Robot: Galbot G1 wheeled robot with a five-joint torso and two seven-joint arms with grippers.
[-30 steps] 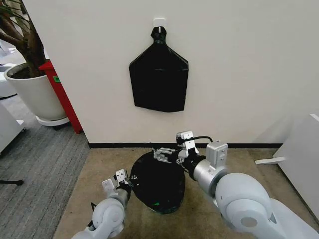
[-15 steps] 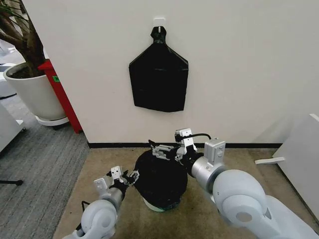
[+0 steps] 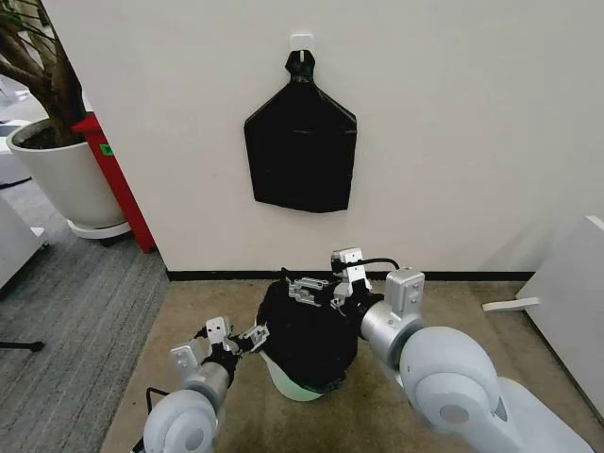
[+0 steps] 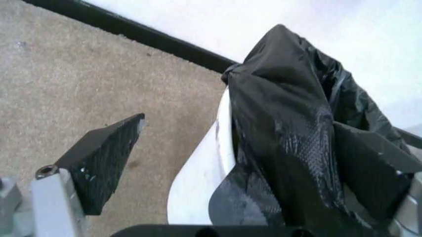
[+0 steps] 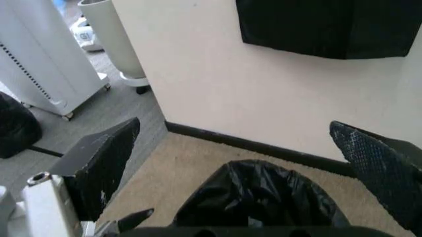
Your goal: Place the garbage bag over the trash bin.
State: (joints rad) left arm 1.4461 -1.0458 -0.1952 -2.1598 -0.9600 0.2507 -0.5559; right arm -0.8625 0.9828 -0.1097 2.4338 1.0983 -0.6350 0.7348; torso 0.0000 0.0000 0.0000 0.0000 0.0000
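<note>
The garbage bag (image 3: 307, 330) is draped, crinkled and bunched, over the top of the trash bin, whose pale base (image 3: 294, 388) shows beneath it on the beige carpet by the wall. My left gripper (image 3: 236, 337) sits at the bin's left side, open. In the left wrist view the bin's white rim (image 4: 201, 168) and the bag (image 4: 290, 123) lie between its spread fingers (image 4: 105, 160), and bag folds rest against the far finger. My right gripper (image 3: 316, 286) hovers at the bag's far top edge, open. Its wrist view has the bag (image 5: 257, 200) below the fingers (image 5: 105, 158).
A flat black bag bundle (image 3: 300, 156) hangs from a wall hook above the bin. A big white plant pot (image 3: 61, 175) and a red stand (image 3: 118, 184) are at the left. White furniture (image 3: 576, 293) stands at the right. A black baseboard (image 3: 453, 276) runs behind.
The bag has gone from a wide flat disc to a taller bunched mound, and the bin's pale base now shows below it. My left arm has risen, and its gripper has opened.
</note>
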